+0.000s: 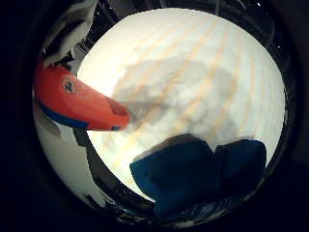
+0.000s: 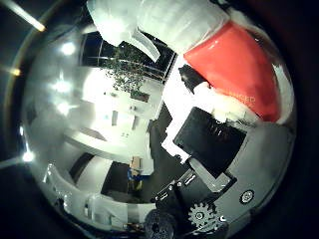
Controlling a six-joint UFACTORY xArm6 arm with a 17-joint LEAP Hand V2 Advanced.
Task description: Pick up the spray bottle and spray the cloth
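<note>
While the spray bottle point(image 1: 77, 104) is still standing in the hand point(image 2: 209, 144), whose white and black fingers are curling close around its orange-red head, the bottle's base is resting on the pale wood-grain counter point(image 1: 227, 53). Lying on that counter near its edge, a little way from the bottle's base, the dark blue cloth point(image 1: 193, 176) is waiting in a crumpled heap. Judging from this, the pick-up is looking unfinished, and the spraying is remaining, since no mist or wet patch is showing.
</note>
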